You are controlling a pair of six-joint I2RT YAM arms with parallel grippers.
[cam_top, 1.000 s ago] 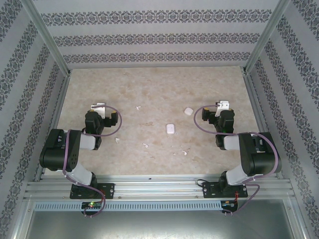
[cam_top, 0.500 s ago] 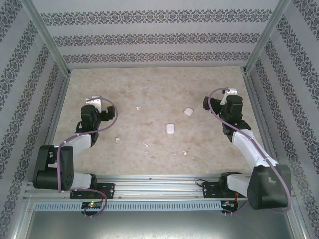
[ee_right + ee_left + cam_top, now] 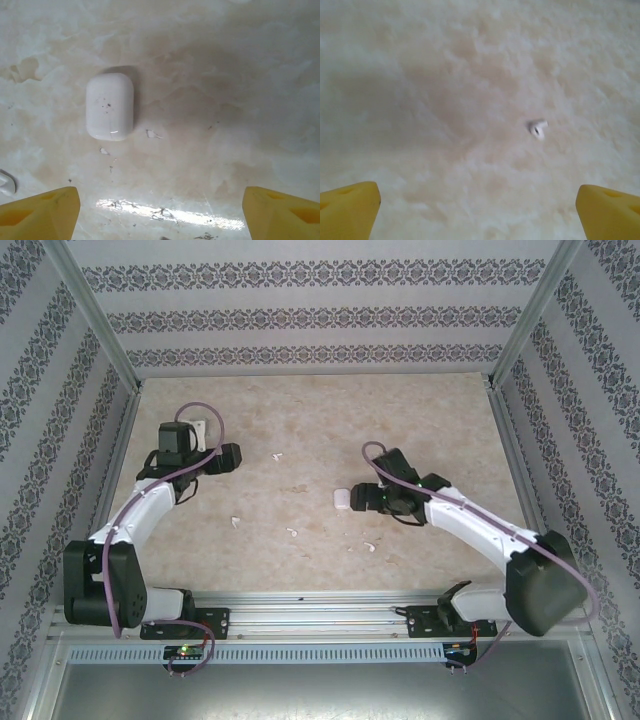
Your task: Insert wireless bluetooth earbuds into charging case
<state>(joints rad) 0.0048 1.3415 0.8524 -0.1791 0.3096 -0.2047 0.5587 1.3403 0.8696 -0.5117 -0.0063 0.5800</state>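
1. Swinging in from the right edge of the frame, the right arm [image 3: 470, 530] now reaches across to the middle of the bench [image 3: 320, 410]. The left arm [image 3: 140, 515] has stretched further up the left side, and its wrist has turned toward the centre.
2. Seen from the top, the bench is a pale marbled slab filling the middle of the frame.
3. The left gripper [image 3: 230, 457] sits in the upper left of the top view and points right. In the left wrist view [image 3: 480, 212] its yellow fingertips lie in the two bottom corners, spread wide with nothing between them.
4. The right gripper [image 3: 358, 498] sits just right of centre and points left. In the right wrist view [image 3: 160, 212] its fingertips are likewise far apart in the bottom corners and hold nothing.
5. The charging case [image 3: 342, 499] lies flat at the centre of the bench, just beside the right gripper. In the right wrist view [image 3: 110, 106] it lies upper left, clear of both fingertips.
6. Four earbuds lie loose on the bench, all outside the case:
   - The upper earbud [image 3: 278, 456] lies right of the left gripper. In the left wrist view [image 3: 537, 128] it is right of centre.
   - The left earbud [image 3: 236, 522] lies lower left.
   - The middle earbud [image 3: 292, 533] lies below and left of the case.
   - The lower earbud [image 3: 369, 547] lies below the right gripper.
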